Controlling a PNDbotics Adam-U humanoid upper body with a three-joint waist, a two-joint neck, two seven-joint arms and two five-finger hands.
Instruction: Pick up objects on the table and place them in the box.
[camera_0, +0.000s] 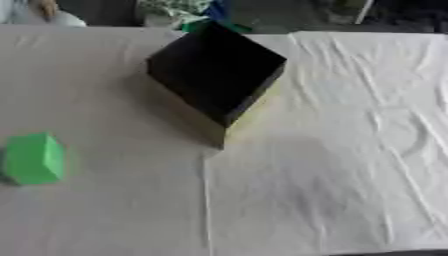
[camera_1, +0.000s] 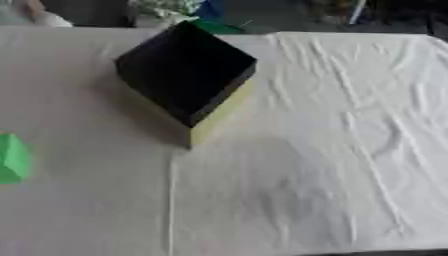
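An open box with a dark inside and pale yellow outer walls stands on the white cloth, turned corner-on, left of centre and toward the back. A green block lies on the cloth at the left edge, well in front of the box and apart from it. Neither of my hands shows in either view.
The table is covered with a wrinkled white cloth, with a seam running down from the box's near corner. Beyond the far edge lie some green and blue items. The table's front edge shows at the lower right.
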